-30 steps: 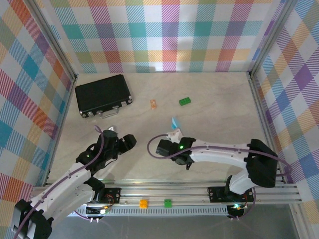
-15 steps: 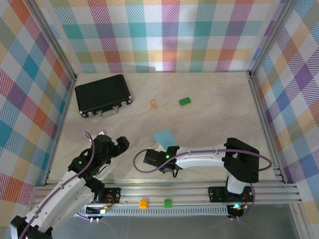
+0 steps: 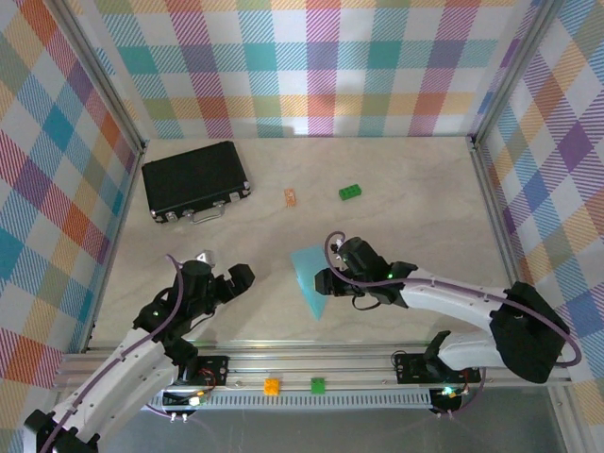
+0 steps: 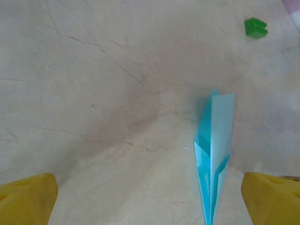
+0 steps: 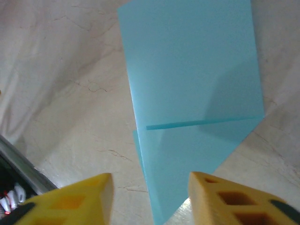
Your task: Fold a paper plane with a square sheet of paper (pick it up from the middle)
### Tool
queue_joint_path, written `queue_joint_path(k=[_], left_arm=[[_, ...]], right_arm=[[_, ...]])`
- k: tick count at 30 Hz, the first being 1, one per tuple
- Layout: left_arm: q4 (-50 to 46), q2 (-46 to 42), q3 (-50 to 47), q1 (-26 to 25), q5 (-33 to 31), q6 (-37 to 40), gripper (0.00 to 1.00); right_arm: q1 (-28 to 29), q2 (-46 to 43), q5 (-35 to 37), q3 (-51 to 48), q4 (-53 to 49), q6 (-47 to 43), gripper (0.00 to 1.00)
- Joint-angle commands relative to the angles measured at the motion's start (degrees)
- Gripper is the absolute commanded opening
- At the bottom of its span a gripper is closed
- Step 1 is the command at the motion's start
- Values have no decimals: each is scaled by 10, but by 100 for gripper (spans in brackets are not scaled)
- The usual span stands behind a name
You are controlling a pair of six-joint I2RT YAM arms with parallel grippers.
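Observation:
The square sheet of paper is folded into a light blue paper plane (image 3: 310, 278) that lies on the table between the two arms, its point toward the near edge. In the left wrist view the paper plane (image 4: 213, 154) is seen edge-on, ahead and to the right. My left gripper (image 3: 226, 267) is left of it, open wide with nothing between its yellow fingers (image 4: 26, 199). My right gripper (image 3: 324, 282) is at the plane's right edge, open. In the right wrist view the paper plane (image 5: 192, 79) lies flat, its tip reaching between the spread fingers (image 5: 234, 199) of the right gripper (image 5: 150, 204).
A black case (image 3: 195, 179) lies at the back left. A small orange piece (image 3: 291, 196) and a green brick (image 3: 351, 192) sit behind the plane. The metal rail (image 3: 377, 363) along the near edge carries an orange brick (image 3: 272, 385) and a green one (image 3: 318, 384). Plaid walls enclose three sides.
The right gripper, shut on the raised paper a second ago, has opened and swung round to the plane's right side. The plane now lies flat. The left gripper has opened wider.

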Motion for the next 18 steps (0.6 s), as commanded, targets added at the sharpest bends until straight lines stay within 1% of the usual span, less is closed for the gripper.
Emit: queue_joint_path(k=[1,4,6,9,11,16,17,18], left_arm=[[82,10,-13,5,68,-9,96],[104,29,-15,5,98,-11,90],[106,37,-15,5,105,-15,87],[116,44,-21,5,111,-22,84],[129,48,-25,5,117,-27,79],[151,72,-22,5,128,-32,70],[159,81,-22,5,130,-36,67],[168,91,-23,5,133,-40,60]], right_arm=[[-17,40,-109,1,65,44,34],[-20,99,-159,5,105,68,20],[-20,126,-159,7,112,84,14],[-20,157,-152,1,125,111,10],[-20,174,-150,-4,131,136,7],[-15,175,-91,-30,132,240,5],[-11,172,-72,-34,131,271,5],[-8,170,-63,-37,136,298,4]])
